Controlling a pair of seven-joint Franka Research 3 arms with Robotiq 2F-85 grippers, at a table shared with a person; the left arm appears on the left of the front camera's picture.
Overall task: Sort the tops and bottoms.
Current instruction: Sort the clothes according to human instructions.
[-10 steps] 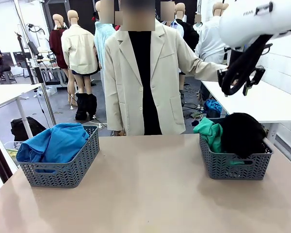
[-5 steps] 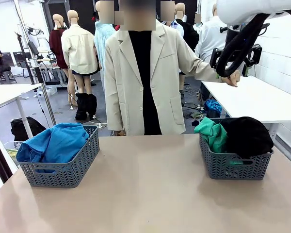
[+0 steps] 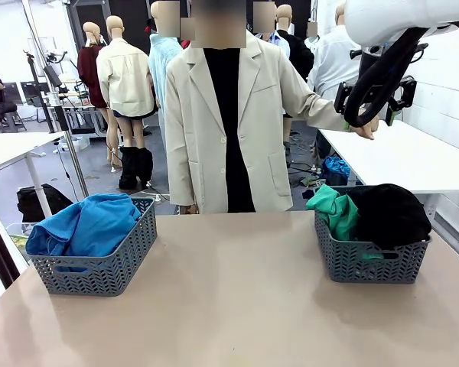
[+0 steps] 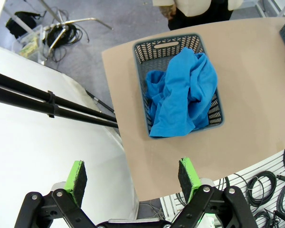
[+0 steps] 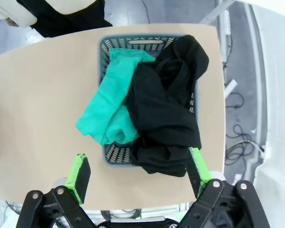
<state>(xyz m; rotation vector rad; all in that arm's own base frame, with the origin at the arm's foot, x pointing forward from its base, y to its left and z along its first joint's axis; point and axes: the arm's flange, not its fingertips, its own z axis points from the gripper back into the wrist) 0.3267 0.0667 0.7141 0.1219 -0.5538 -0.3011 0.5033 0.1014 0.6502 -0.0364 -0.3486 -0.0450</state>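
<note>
The tops, bright blue garments (image 3: 88, 225) (image 4: 180, 97), lie heaped in a grey basket (image 3: 99, 267) (image 4: 166, 45) at the table's left. The bottoms share another grey basket (image 3: 371, 260) (image 5: 133, 42) at the right: a green garment (image 3: 333, 210) (image 5: 109, 111) beside a black one (image 3: 390, 214) (image 5: 164, 104), both spilling over the rim. My right gripper (image 3: 371, 115) (image 5: 137, 171) hangs open and empty high above that basket. My left gripper (image 4: 132, 175) is open too, holding nothing, high up beside the left basket and off the table's edge.
A person in a beige jacket (image 3: 222, 122) stands at the far edge, one hand (image 3: 363, 128) resting on a white side table (image 3: 413, 153) to the right. The brown tabletop (image 3: 229, 290) between the baskets is bare. Cables (image 4: 275, 185) lie on the floor.
My right gripper has risen higher above the right basket. The black garment has slumped and spread out in the basket. The left side is unchanged.
</note>
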